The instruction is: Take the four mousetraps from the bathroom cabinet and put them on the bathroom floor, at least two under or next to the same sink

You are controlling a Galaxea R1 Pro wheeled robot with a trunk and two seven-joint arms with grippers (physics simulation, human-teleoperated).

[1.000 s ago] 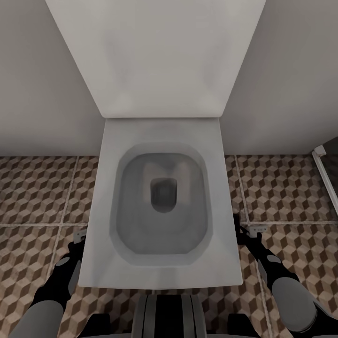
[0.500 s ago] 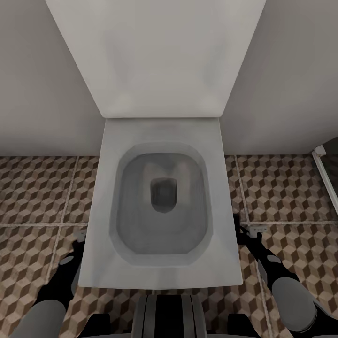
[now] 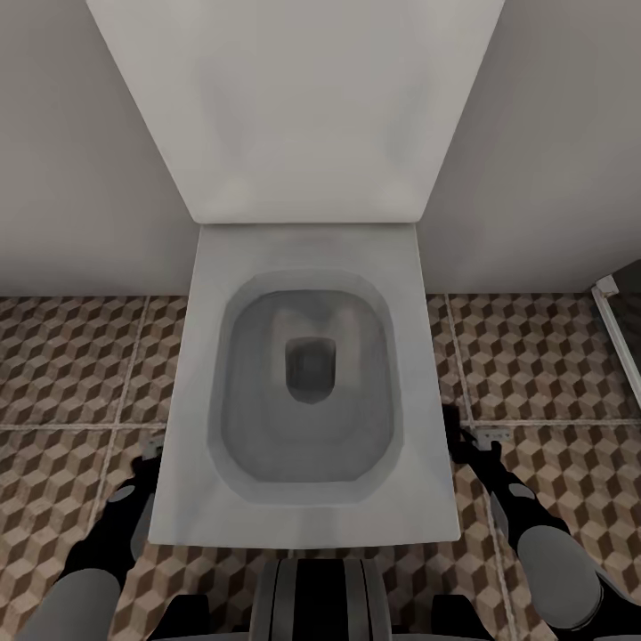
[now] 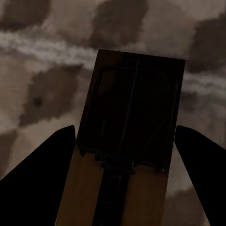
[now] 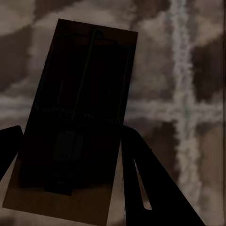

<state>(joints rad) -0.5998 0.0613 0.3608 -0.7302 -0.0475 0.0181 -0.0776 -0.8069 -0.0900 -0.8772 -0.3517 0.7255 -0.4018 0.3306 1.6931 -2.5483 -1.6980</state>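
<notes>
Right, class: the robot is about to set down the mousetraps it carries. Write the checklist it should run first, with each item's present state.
1. Left gripper holds the left mousetrap: ok, it sits between both fingers.
2. Right gripper holds the right mousetrap: ok, same.
3. Patterned bathroom floor lies under both traps: ok.
4. Robot stands at the sink: not ok, it faces a toilet.
5. Arms have room beside the toilet: cannot tell, both hang close to its sides.
6. Traps level for setting down: cannot tell.
</notes>
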